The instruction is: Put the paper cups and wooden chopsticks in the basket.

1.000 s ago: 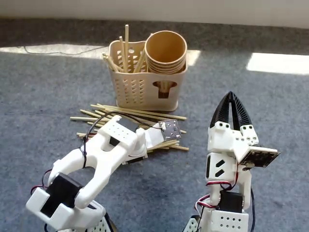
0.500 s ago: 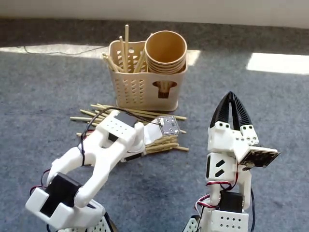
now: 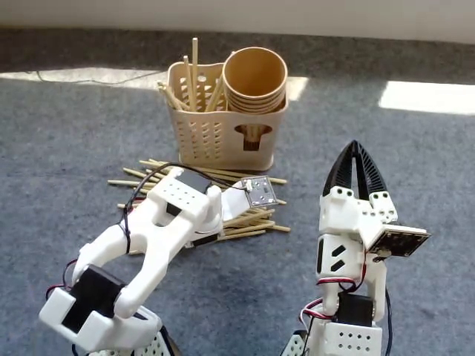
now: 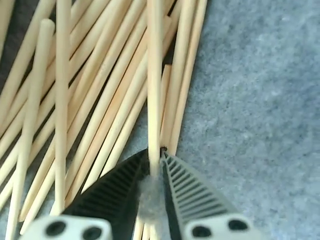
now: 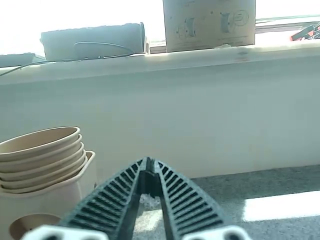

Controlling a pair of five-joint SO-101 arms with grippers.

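My left gripper is down at the chopstick pile, its jaws pinched nearly together on a single chopstick that runs straight out from between the tips and lies across the others. The pile is fanned out on the grey carpet just on the near side of the basket, and I see the left arm's white wrist sitting over the middle of it. In the basket, a stack of paper cups fills the right side, and several upright chopsticks lean in the left side. My right gripper is well apart from all this, at the near right, pointing towards the far side with its black jaws pressed together on nothing. Beyond it I see the pale wall, with a cardboard box on the ledge above.
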